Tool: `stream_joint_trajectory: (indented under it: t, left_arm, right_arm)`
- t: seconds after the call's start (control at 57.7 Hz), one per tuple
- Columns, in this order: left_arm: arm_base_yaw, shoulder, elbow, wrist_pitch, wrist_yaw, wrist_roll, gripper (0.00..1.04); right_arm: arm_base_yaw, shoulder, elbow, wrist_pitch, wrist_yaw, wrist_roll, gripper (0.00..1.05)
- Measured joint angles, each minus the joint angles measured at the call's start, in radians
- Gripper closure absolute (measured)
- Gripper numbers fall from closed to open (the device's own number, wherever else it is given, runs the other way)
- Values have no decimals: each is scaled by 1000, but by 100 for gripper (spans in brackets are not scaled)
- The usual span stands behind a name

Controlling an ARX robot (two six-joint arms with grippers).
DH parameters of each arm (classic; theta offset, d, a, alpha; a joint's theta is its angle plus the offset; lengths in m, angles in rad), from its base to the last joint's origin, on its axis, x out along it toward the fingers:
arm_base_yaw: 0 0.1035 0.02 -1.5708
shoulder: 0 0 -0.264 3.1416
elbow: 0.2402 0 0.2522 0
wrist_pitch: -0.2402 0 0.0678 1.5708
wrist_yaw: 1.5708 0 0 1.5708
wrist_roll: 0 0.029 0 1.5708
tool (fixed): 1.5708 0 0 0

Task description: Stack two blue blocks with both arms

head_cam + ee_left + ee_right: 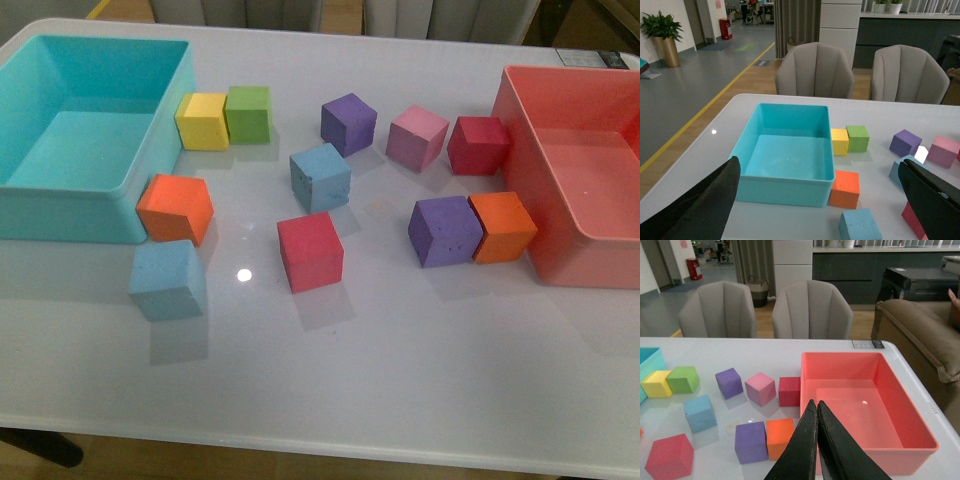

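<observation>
Two sky-blue blocks lie apart on the white table. One blue block (166, 278) sits at the front left, just in front of an orange cube (176, 208); it also shows in the left wrist view (860, 225). The other blue block (320, 177) sits near the middle, behind a red cube (310, 251), and shows in the right wrist view (700, 413). Neither arm shows in the front view. My left gripper (822, 192) is open and empty above the table's left side. My right gripper (816, 407) is shut and empty, held high and level, short of the pink bin.
A turquoise bin (60, 205) stands at the left and a pink bin (560, 250) at the right. Yellow (203, 121), green (248, 113), purple (348, 123), pink (417, 137) and dark red (478, 145) cubes lie at the back. A purple (445, 231) and orange (502, 226) pair sits beside the pink bin.
</observation>
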Motion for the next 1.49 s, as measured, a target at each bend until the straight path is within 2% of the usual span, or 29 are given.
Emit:
stream_joint_trajectory:
  t: [0.468, 0.59, 0.798, 1.075, 1.092, 1.145, 1.197, 1.301, 1.353, 1.491]
  left_arm:
    - [0, 0, 0, 0, 0, 0, 9]
    - [0, 0, 0, 0, 0, 0, 9]
    - [0, 0, 0, 0, 0, 0, 9]
    - [0, 0, 0, 0, -1, 0, 9]
    - [-2, 5, 3, -7, -11, 2, 9]
    - [-55, 115, 81, -208, -160, 43, 9]
    - [-97, 260, 159, -343, -259, 74, 9]
    - [-137, 484, 226, -340, -265, 116, 9]
    - [-142, 555, 243, -288, -248, 132, 9]
    - [-147, 764, 295, -124, -228, 157, 9]
  right_arm:
    - [0, -143, 0, -143, 0, 0, 103]
    - [0, -285, 0, -308, 1, 0, 103]
    - [0, -312, 0, -318, 0, 0, 103]
    - [0, -313, 0, -318, 0, 0, 53]
    - [0, -313, 0, -318, 0, 0, 51]
    - [0, -313, 0, -319, 0, 0, 41]
    - [0, -314, 0, -319, 2, 0, 32]
    - [0, -315, 0, -319, 0, 0, 13]
    - [0, -315, 0, -319, 0, 1, 7]
    - [0, -315, 0, -319, 0, 1, 9]
